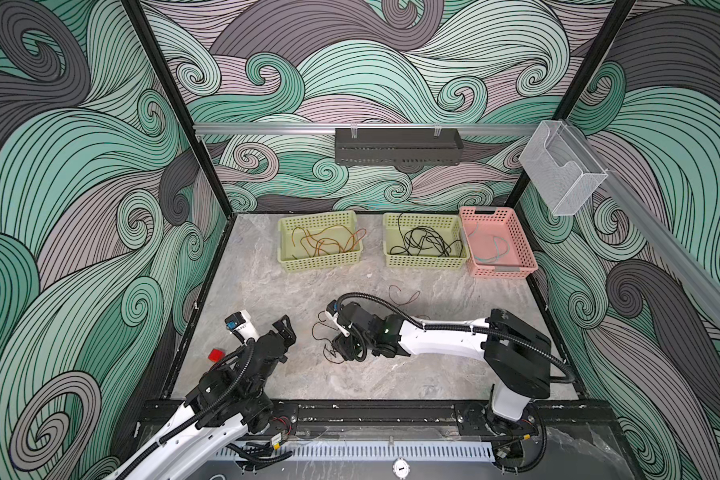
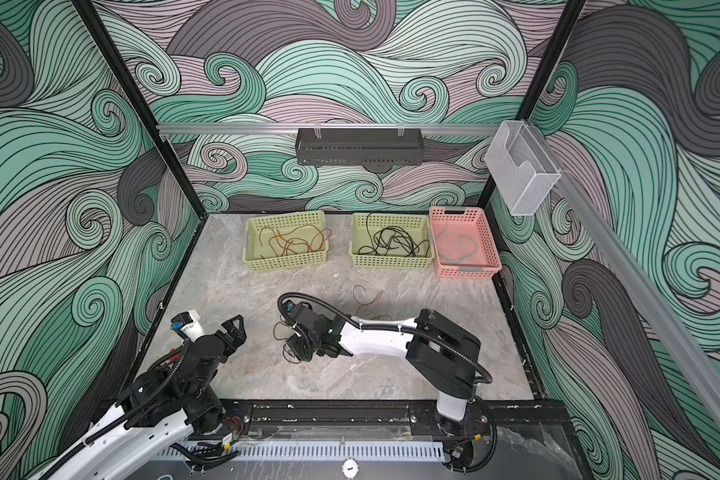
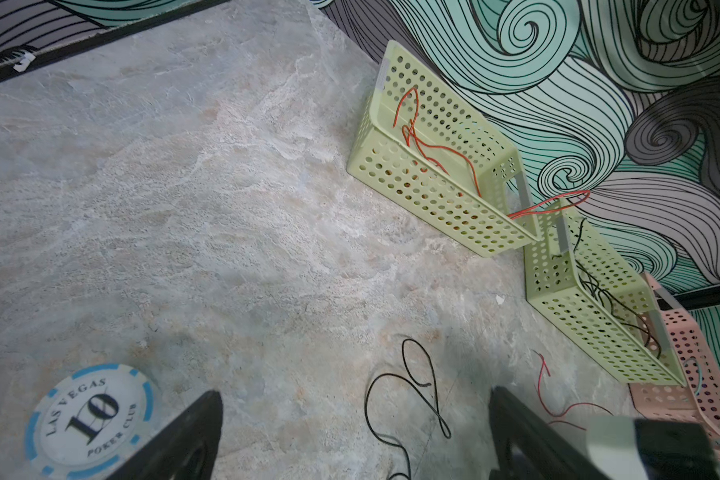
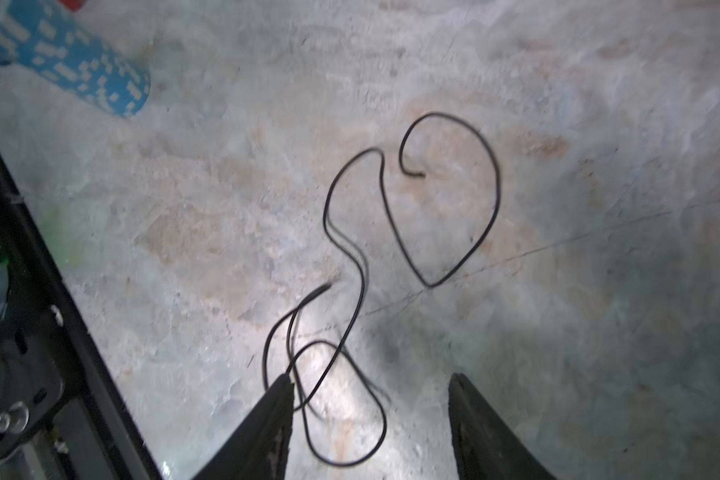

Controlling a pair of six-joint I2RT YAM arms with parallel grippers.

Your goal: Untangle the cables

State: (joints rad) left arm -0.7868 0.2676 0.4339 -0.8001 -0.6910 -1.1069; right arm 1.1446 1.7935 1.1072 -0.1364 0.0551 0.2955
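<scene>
A loose black cable [image 4: 491,183] lies in loops on the marble table [image 1: 267,291], left of centre in both top views [image 1: 314,332] [image 2: 275,330]. My right gripper [image 4: 371,386] points down over it, open, with one loop lying between its fingers and a strand running beside one fingertip [image 4: 283,386]. My left gripper [image 3: 354,397] stands wide open and empty, left of this cable [image 3: 436,392]. It is raised a little [image 1: 287,326]. A thin red cable [image 1: 404,295] lies on the table behind the right arm.
Three baskets stand along the back: a green one [image 1: 285,259] with red-orange cables, a green one [image 1: 389,259] with black cables, and a pink one [image 1: 524,257] with teal cables. A stack of poker chips [image 3: 90,419] and a small red block [image 1: 215,355] lie near the left arm.
</scene>
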